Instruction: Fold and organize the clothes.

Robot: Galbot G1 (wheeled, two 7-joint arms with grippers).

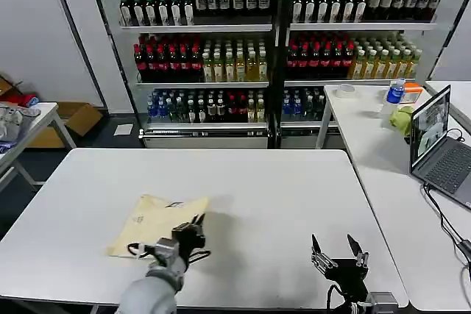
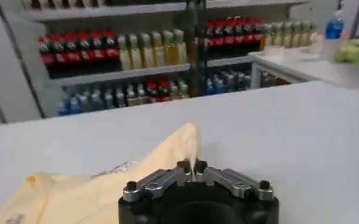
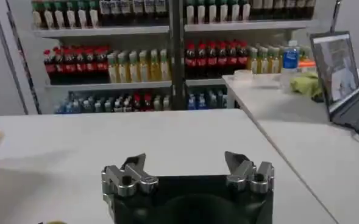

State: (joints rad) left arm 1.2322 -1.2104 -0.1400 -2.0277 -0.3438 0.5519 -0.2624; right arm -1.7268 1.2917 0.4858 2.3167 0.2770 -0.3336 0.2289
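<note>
The clothes are one pale yellow garment, folded into a rough rectangle on the left half of the white table, with a small printed label near its far edge. My left gripper is at the garment's right side, shut on a raised fold of the clothes that stands up between the jaws. My right gripper is open over the table's front right part, well apart from the garment, with nothing between its fingers. In the right wrist view the right gripper faces bare tabletop.
Shelves of bottles stand behind the table. A second white table on the right holds an open laptop, a bottle and a green item. A small table with boxes is at the far left.
</note>
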